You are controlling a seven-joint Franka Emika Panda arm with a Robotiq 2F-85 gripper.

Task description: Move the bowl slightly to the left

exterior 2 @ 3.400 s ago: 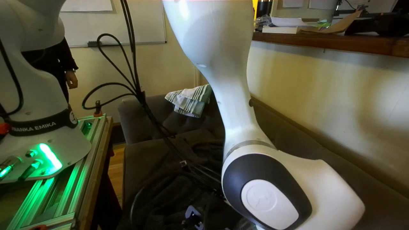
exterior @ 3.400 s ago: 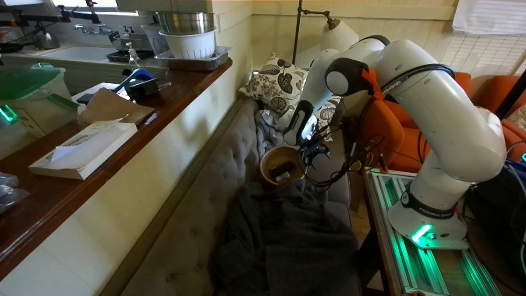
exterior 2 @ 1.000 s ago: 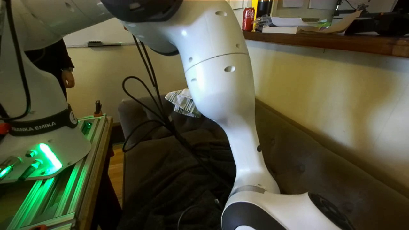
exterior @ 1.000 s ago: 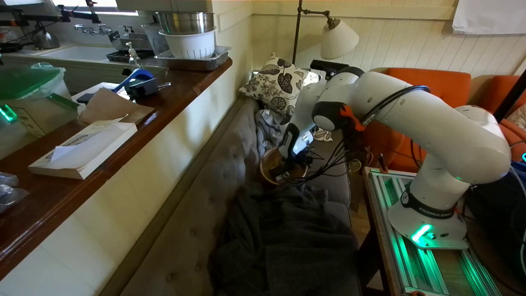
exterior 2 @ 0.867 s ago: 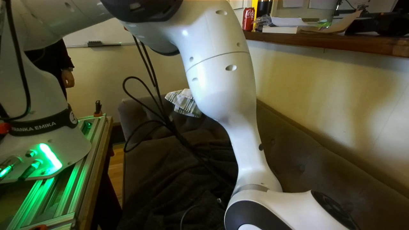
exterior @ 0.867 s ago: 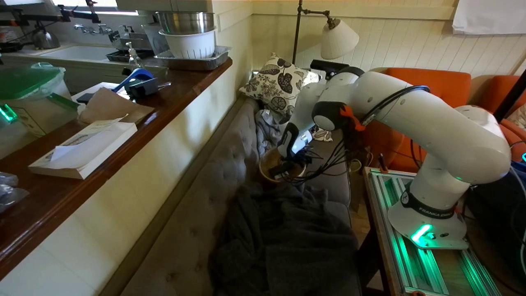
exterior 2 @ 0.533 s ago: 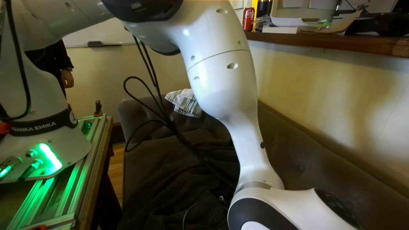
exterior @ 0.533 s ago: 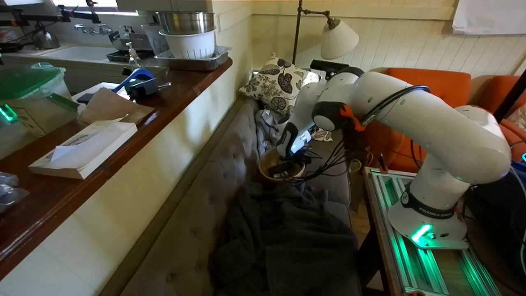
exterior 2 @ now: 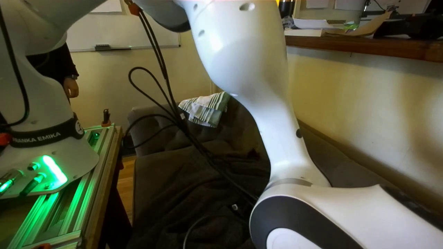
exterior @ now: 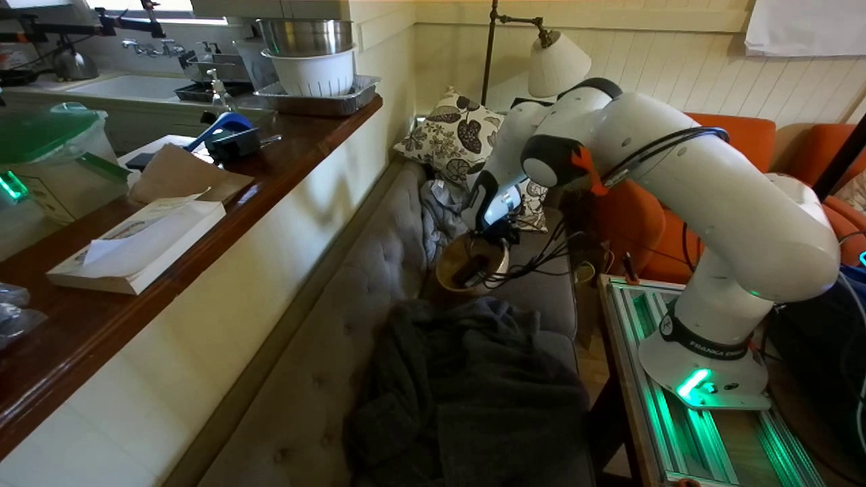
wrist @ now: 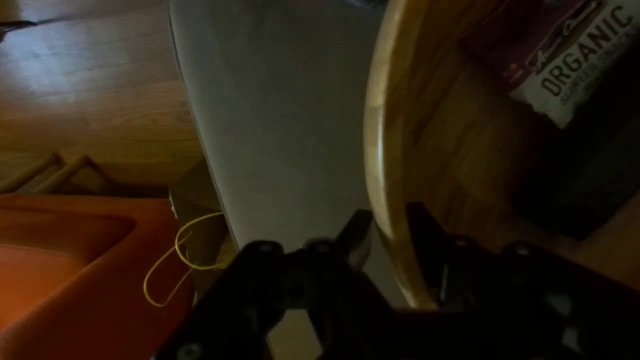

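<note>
Holding the bowl (wrist: 376, 135) higher and farther right in an exterior view than half a second ago, between dark blanket (exterior: 473, 385) and patterned pillow (exterior: 450, 138), unclear if touching the sofa (exterior: 338, 345). Clenching its rim with fingers (wrist: 424, 230) set inside and outside the wall. Reaching over with the arm (exterior: 717, 182), also raised since, bent at the elbow, angled down at the wrist.

Walled partly in cream beadboard (exterior: 663, 67), floored in wood planks (wrist: 90, 90) — furnished with a tufted sofa (exterior: 325, 352), orange armchairs (exterior: 754, 142) and a pole lamp (exterior: 559, 64), hung with a whiteboard (exterior 2: 110, 31) — lit by a window (exterior: 172, 6).
</note>
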